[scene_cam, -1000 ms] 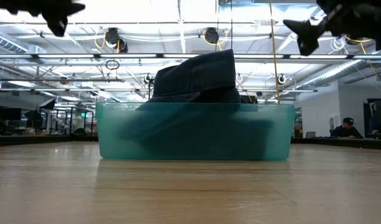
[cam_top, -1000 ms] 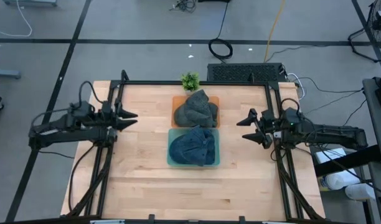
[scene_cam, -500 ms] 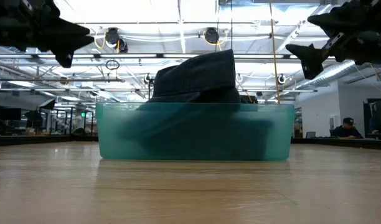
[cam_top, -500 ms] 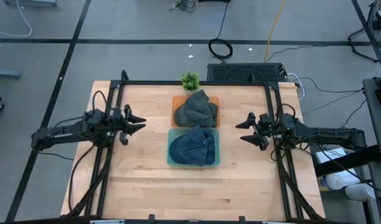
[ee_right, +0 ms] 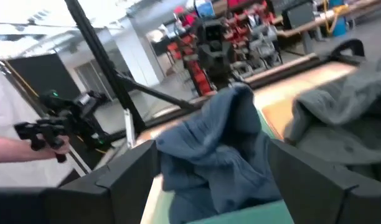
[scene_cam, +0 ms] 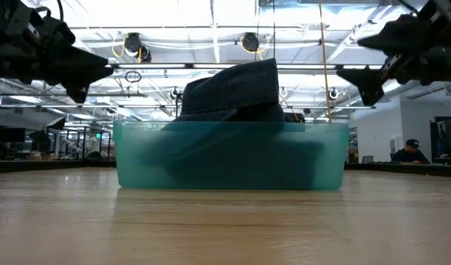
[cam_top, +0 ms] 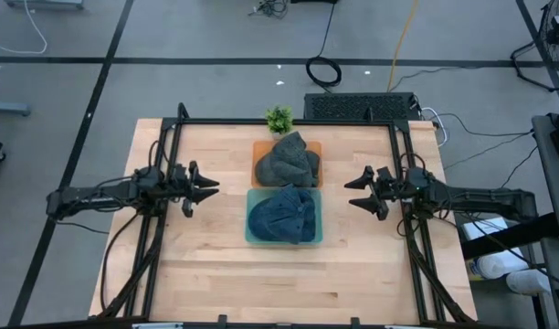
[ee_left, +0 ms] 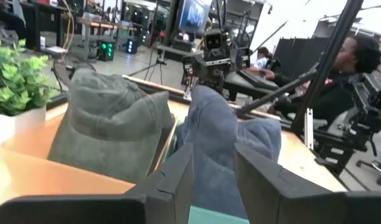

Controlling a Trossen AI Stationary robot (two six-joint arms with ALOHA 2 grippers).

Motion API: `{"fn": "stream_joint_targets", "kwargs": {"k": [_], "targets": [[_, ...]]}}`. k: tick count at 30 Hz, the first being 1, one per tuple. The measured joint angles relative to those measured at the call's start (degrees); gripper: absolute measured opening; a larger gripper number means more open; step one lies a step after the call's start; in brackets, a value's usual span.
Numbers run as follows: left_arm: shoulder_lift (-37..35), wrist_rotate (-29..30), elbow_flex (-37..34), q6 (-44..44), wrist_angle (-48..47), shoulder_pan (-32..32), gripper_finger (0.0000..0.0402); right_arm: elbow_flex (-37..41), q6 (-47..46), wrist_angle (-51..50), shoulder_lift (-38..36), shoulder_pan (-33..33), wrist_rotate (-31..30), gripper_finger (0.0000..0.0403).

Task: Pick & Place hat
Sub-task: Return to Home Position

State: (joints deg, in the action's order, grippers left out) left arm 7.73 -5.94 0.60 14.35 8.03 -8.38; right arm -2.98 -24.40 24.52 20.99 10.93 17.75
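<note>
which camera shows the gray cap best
The high view: the gray cap shows whole, in the orange bin. The left wrist view shows one side, the right wrist view only part, and the low view hides it behind the light blue bin.

**Four Cameras, One Shared Middle**

High view: overhead, facing straight down, far enough off to take in the whole table (cam_top: 206, 274), the left arm (cam_top: 106, 194) and the right arm (cam_top: 480, 196).

Low view: at table-top height, level, close up against the light blue bin (scene_cam: 229, 162), with the room behind.

Left wrist view: forward past the left gripper (ee_left: 212, 174), fingers spread, with the gray cap (ee_left: 109, 130) and blue cap (ee_left: 218, 134) just ahead and the right arm facing back from beyond them.

Right wrist view: forward past the right gripper (ee_right: 209, 180), fingers likewise apart, with the same two caps ahead from the opposite side and the left arm beyond.

Shared by all four: the blue cap. Shared by the wrist pair and the overhead: both caps.
</note>
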Motion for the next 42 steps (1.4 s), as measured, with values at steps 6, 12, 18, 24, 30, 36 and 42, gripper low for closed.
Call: {"fn": "stream_joint_targets", "kwargs": {"k": [6, 12, 18, 24, 30, 36, 42], "targets": [[0.0, 0.0, 0.0, 1.0, -5.3, 1.3, 0.0120, 0.1, 1.4, -5.4, 0.0, 1.2, -1.5, 0.0293], [0.1, 0.2, 0.1, 1.4, -6.2, 2.2, 0.0120, 0.1, 2.2, -14.9, 0.0, 2.1, -3.2, 0.0293], [0.1, 0.2, 0.1, 2.7, -6.4, 2.9, 0.0120, 0.2, 2.1, -20.9, 0.0, 2.6, -3.1, 0.0293], [0.1, 0.2, 0.1, 2.7, -6.4, 3.0, 0.0120, 2.0, 1.1, -21.9, -0.2, 2.6, -3.0, 0.0293], [0.1, 0.1, 0.1, 2.3, -6.4, 3.0, 0.0120, 2.2, 1.1, -21.3, 0.2, 2.6, -6.1, 0.0293], [0.1, 0.1, 0.1, 2.3, -6.4, 3.0, 0.0120, 2.2, 1.1, -20.8, 0.2, 2.6, -5.8, 0.0293], [0.1, 0.1, 0.1, 2.3, -6.4, 3.0, 0.0120, 2.2, 1.2, -18.7, 0.2, 2.5, -5.7, 0.0293]]}}
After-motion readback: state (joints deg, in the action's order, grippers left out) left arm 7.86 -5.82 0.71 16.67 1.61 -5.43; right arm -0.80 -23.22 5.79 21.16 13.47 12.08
